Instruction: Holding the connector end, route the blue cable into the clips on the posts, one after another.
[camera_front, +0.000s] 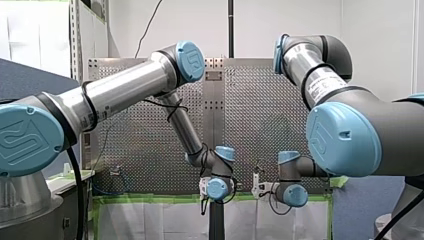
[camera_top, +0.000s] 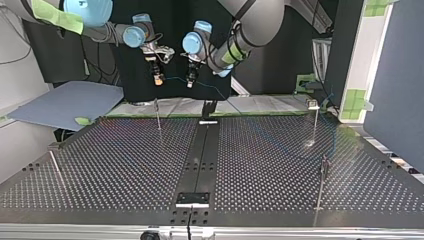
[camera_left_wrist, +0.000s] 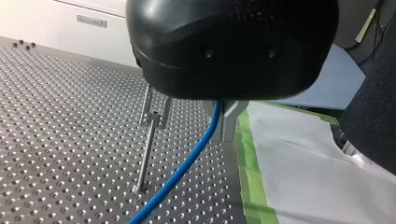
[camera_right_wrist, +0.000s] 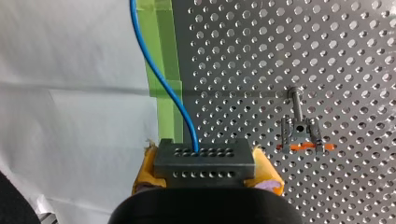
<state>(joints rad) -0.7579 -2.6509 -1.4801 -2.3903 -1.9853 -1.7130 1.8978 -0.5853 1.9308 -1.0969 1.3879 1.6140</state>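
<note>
While my right pincer (camera_right_wrist: 208, 173) pinches the perforated grey metal connector block (camera_right_wrist: 204, 158), the thin blue cable (camera_right_wrist: 159, 79) runs out under my left pincer (camera_left_wrist: 220, 116), whose grip I cannot tell

Lighting: bright, even, indoor. Perforated table (camera_top: 260, 150): soft sheen, one glare patch at the base of a post (camera_top: 316, 125), top view's right. Backdrop there: dark.

Left end effector (camera_left_wrist: 224, 116): grip hidden under its own black body.
Right end effector (camera_right_wrist: 205, 173): mostly behind the connector (camera_right_wrist: 204, 156).
</note>
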